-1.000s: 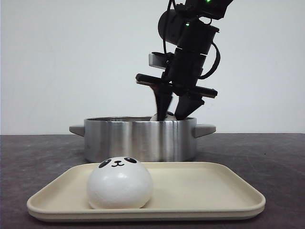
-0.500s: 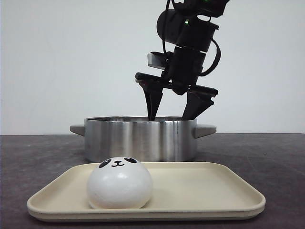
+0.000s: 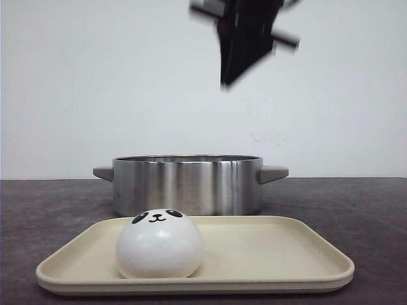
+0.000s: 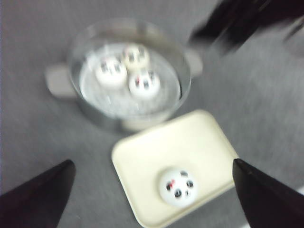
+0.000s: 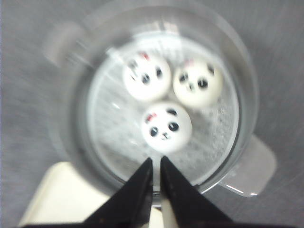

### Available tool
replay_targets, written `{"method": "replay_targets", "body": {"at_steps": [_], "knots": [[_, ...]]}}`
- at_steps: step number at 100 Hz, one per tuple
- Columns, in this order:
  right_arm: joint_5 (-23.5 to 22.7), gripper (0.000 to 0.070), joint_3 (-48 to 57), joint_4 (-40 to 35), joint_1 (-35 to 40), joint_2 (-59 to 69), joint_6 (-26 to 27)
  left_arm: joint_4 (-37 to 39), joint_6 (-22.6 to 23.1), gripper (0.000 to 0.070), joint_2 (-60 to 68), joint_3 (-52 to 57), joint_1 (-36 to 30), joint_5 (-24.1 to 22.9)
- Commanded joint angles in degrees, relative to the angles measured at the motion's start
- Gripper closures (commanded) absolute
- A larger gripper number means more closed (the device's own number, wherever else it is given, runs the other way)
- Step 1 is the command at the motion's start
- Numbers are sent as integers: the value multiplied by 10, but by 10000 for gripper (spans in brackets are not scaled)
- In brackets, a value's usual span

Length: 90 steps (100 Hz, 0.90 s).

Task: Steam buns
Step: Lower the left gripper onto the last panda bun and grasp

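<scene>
One white panda-faced bun [image 3: 159,243] sits on the cream tray [image 3: 280,254] in front of the steel pot [image 3: 187,184]. Three more buns [image 5: 146,75] [image 5: 197,81] [image 5: 166,125] lie on the perforated rack inside the pot [image 5: 240,71]. My right gripper [image 3: 226,81] hangs high above the pot, blurred by motion. Its fingers come almost together, shut on nothing [image 5: 156,161]. The left gripper [image 4: 152,164] is high over the table with its fingers far apart. It looks down on the tray bun [image 4: 177,185], the tray [image 4: 142,161] and the pot's buns [image 4: 110,71].
The pot has two grey side handles [image 3: 273,173] and stands just behind the tray on a dark grey table [image 3: 356,210]. The right arm [image 4: 237,23] shows as a dark blur in the left wrist view. A white wall is behind.
Earlier the right gripper held a bun down in the pot. It then opened there. Now it has risen well above the pot and its fingers have come together.
</scene>
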Motion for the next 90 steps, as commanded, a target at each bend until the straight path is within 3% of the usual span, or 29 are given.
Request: {"method": "replay_targets", "body": {"at_steps": [1, 17, 31, 44, 53, 72, 90], "knots": [[1, 683, 17, 0, 9, -40, -9, 29, -36, 65, 3, -41, -16, 3], [3, 684, 17, 4, 21, -158, -9, 122, -104, 65, 17, -171, -48, 4], [5, 684, 17, 12, 24, -240, -10, 184, -134, 64, 62, -237, -65, 4], [9, 684, 17, 9, 24, -288, -18, 209, -136, 63, 134, -242, -75, 9], [28, 684, 17, -4, 24, -309, -21, 237, -138, 62, 184, -242, -78, 38], [35, 684, 17, -47, 24, -327, -21, 301, -186, 62, 275, -242, -79, 94], [35, 684, 17, -66, 24, -332, -21, 320, -202, 62, 323, -242, -79, 94]]}}
